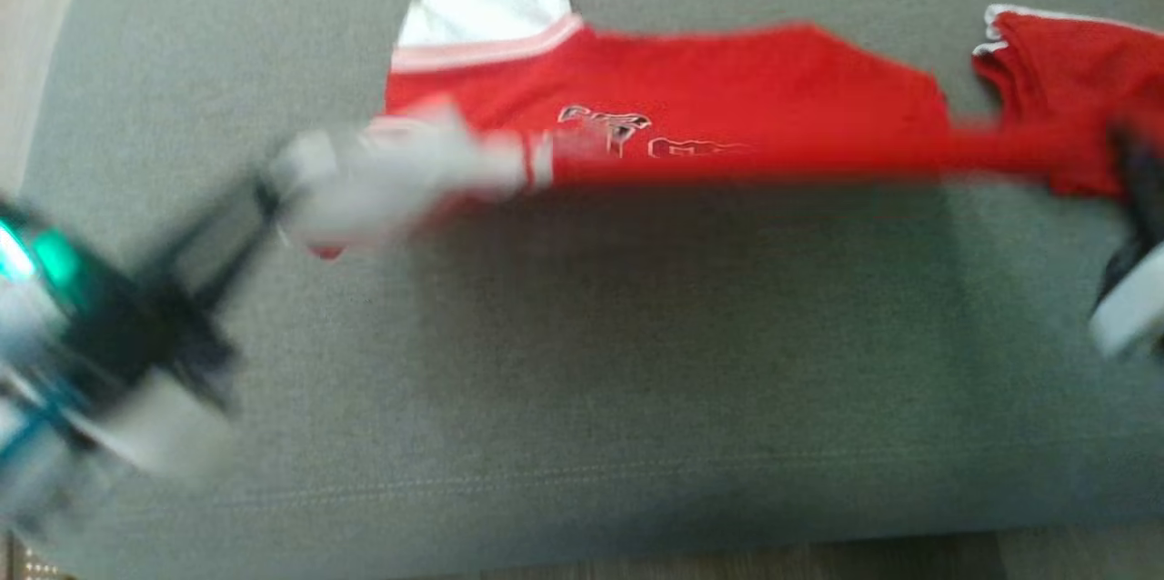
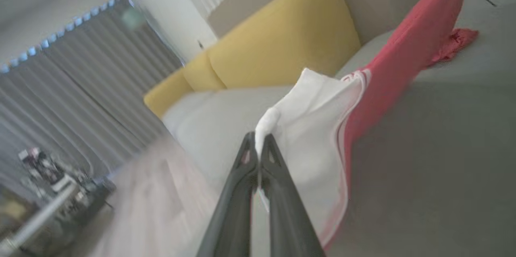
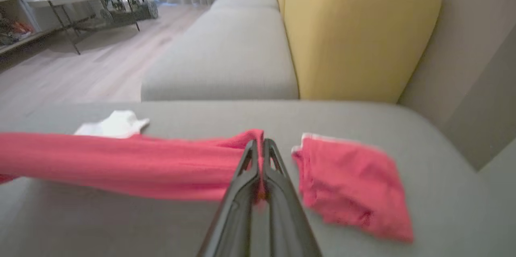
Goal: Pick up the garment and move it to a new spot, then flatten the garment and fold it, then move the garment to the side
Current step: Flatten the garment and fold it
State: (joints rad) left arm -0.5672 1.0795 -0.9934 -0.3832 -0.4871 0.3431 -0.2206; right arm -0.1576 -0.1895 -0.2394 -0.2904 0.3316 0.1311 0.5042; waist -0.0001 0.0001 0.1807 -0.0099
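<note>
Garment (image 1: 709, 116), red with white ends, was stretched sideways across the grey sofa seat (image 1: 582, 362), its near edge pulled taut between your two grippers. Your left gripper (image 2: 258, 141) was clenched on a corner of the white end. Your right gripper (image 3: 263, 144) was clamped on a red fold at the opposite end, with a separate, folded red garment lying on the seat just beside it. A yellow back cushion (image 3: 354, 31) stood behind the seat.
</note>
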